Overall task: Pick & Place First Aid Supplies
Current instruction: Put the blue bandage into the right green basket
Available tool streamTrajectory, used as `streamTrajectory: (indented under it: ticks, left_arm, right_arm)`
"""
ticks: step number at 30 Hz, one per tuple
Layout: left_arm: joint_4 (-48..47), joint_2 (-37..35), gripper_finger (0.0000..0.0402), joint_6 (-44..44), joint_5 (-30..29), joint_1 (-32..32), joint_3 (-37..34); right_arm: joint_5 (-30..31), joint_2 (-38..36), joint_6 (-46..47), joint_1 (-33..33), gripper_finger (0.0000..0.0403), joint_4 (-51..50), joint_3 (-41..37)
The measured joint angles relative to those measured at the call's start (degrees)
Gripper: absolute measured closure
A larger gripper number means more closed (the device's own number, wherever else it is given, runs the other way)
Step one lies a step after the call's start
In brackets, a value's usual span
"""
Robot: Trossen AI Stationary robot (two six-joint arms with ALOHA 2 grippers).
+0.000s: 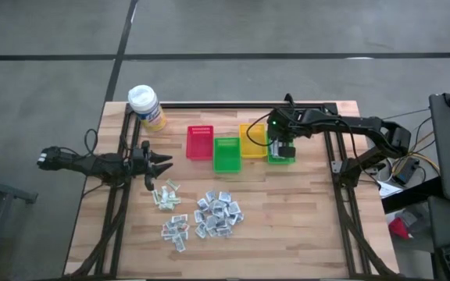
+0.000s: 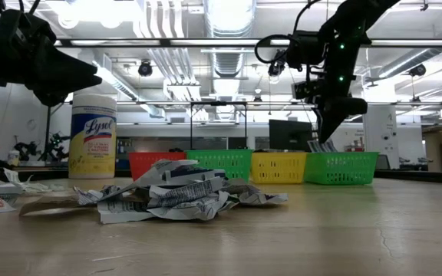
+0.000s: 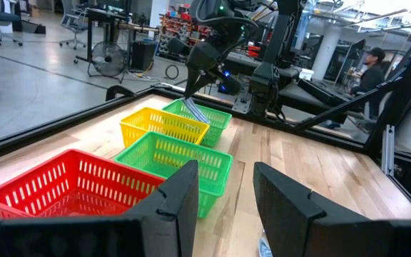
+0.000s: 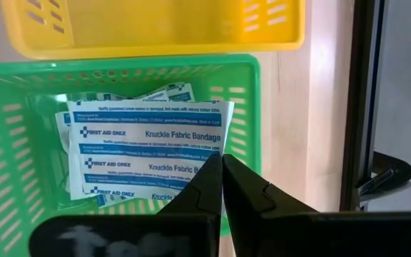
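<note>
— Since your right claw (image 4: 222, 171) hangs over the far-right green bin (image 4: 20, 78), what's in it?

— I've clenched it on a knuckle bandage packet (image 4: 152, 153), held inside the bin so it lands with its kind.

— And the left claw (image 1: 161, 164)?

— Released, waiting raised at the bench's (image 1: 303, 226) left side, near the loose packets (image 1: 217, 212) still heaped at the near middle.

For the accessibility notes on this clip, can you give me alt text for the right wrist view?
The right gripper, its fingers shut on a white packet printed "Knuckle Fabric Bandage", holds it over a green basket where more such packets lie. A yellow basket sits just beyond on the wooden table.
</note>
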Motion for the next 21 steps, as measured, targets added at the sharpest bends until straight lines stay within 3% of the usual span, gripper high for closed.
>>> streamTrajectory:
  ticks: [21]
  left_arm:
    - [0.0, 0.0, 0.0271, 0.0, 0.0, 0.0, 0.0]
  right_arm:
    - [0.0, 0.0, -0.5, 0.0, 0.0394, -0.8, 0.3]
